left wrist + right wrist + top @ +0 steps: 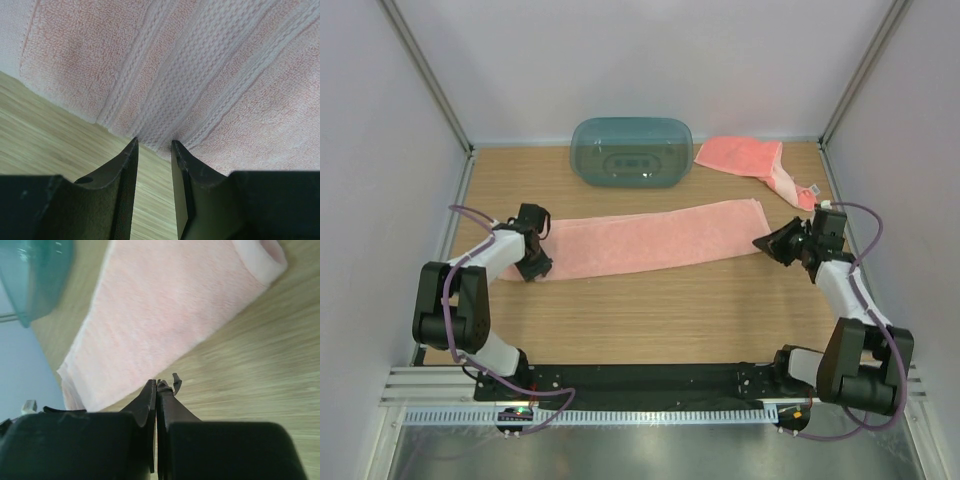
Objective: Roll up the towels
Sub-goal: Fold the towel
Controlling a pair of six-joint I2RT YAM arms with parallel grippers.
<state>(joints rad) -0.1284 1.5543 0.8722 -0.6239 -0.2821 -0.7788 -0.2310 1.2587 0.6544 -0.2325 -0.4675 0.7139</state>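
Observation:
One salmon-pink towel (660,238) lies flat as a long folded strip across the middle of the table. My left gripper (535,262) is at its left end. In the left wrist view the jaws (154,145) stand a little apart, with the striped edge of the towel (200,65) between their tips. My right gripper (768,244) is shut on nothing, just off the strip's right end. In the right wrist view its closed tips (157,383) are over bare wood beside the towel (160,310). A second towel (745,158) lies crumpled at the back right.
A translucent teal tub (632,152) stands at the back centre, just behind the strip, and shows in the right wrist view as well (30,275). Grey walls and metal posts close the table on three sides. The second towel's white tag (812,188) lies near the right arm.

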